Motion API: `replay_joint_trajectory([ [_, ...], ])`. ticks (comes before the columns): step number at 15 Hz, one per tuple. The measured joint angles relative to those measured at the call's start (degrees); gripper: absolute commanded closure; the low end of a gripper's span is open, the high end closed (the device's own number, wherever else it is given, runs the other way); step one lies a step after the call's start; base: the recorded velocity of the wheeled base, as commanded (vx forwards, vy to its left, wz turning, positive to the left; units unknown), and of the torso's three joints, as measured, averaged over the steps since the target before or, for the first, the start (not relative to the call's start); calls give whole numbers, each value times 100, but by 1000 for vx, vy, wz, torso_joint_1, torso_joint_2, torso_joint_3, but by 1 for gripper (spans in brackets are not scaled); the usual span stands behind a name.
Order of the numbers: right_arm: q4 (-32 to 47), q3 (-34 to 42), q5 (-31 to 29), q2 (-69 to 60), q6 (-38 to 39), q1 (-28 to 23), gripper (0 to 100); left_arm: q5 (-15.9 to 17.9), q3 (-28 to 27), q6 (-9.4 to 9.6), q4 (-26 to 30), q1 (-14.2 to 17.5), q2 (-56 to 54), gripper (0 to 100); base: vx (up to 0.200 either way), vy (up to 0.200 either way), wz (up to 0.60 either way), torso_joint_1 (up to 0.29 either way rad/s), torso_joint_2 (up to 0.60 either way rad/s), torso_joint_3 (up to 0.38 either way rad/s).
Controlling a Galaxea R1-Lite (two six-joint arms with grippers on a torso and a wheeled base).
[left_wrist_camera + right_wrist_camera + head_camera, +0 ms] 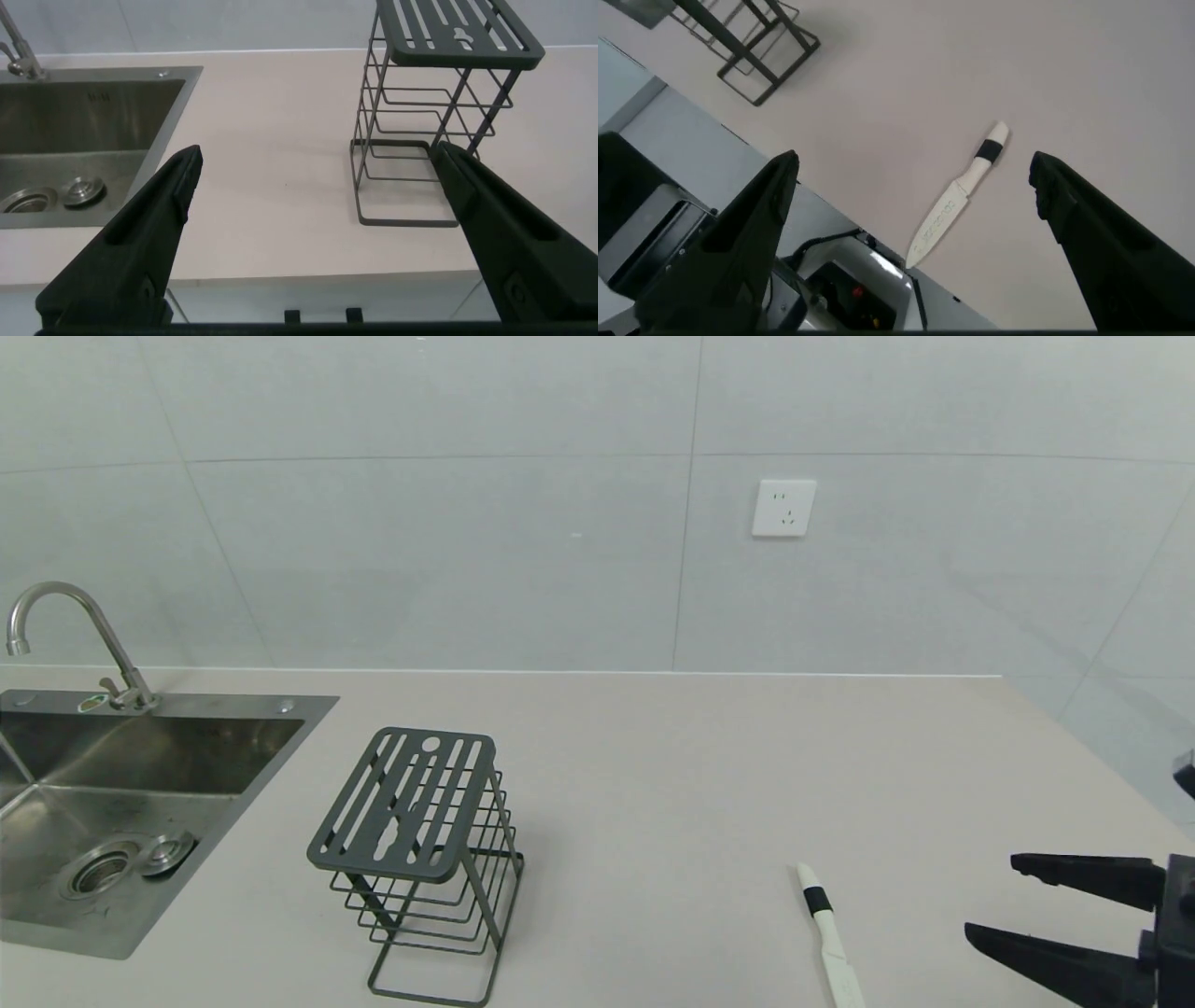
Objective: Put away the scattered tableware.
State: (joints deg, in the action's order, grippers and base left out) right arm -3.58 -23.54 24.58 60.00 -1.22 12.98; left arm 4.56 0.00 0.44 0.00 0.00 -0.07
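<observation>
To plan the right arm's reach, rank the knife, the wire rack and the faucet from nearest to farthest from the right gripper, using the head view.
1. Knife: on the counter, just left of the open right gripper.
2. Wire rack: mid-counter, farther left.
3. Faucet: far left, behind the sink.

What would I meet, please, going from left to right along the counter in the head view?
Sink → slotted knife rack → white knife → right end effector, open above the counter.
</observation>
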Motion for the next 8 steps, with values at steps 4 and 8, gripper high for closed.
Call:
replay_joint_trajectory([
  [4,-9,26,-140,549,-20,35,0,1,0,0,0,0,0,0,0,0,0,0,0,0],
  [8,-286,4,-171,1176,-96,276,0,0,0,0,0,0,0,0,0,0,0,0,0,0],
])
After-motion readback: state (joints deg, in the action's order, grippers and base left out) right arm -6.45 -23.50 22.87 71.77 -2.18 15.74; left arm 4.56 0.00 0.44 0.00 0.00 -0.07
